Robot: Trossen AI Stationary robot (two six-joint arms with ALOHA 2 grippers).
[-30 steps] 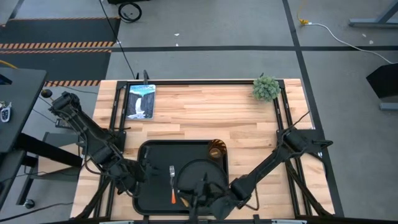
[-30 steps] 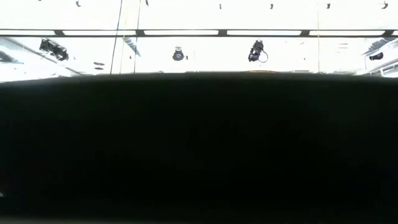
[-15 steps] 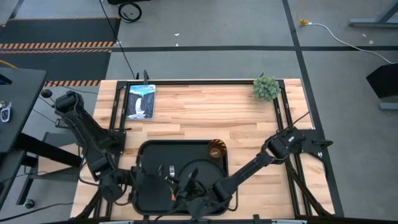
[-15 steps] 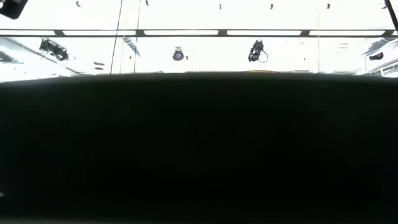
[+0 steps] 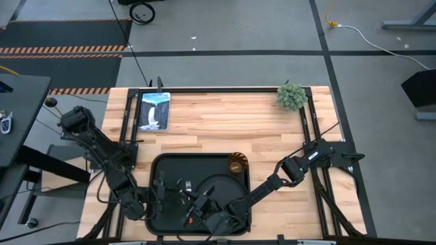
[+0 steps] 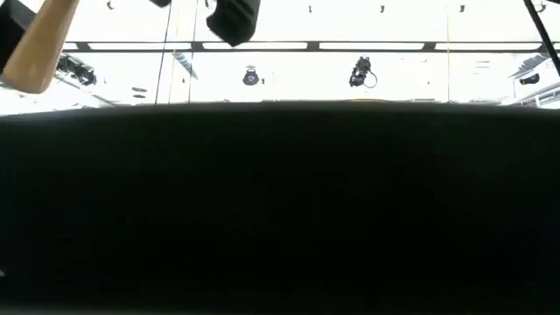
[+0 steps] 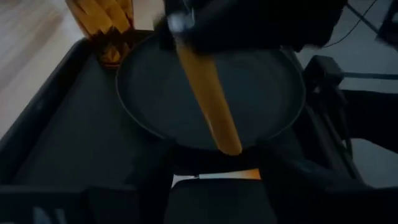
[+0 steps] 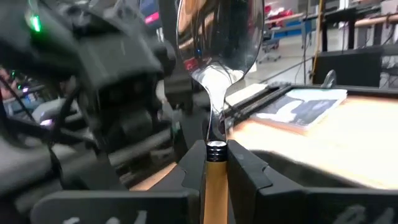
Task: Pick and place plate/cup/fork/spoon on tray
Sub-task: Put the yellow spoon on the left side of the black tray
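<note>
Right pincer (image 8: 216, 163) shifted left — clamps spoon (image 8: 214, 68), shiny oval bowl.

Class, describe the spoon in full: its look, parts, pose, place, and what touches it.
The spoon has a shiny silver oval bowl, a narrow metal neck and an orange handle. The right gripper is shut on the handle just below the neck, bowl pointing away from the wrist. It is held off the surface, over the black tray near the round plate, close to the left gripper.
</note>
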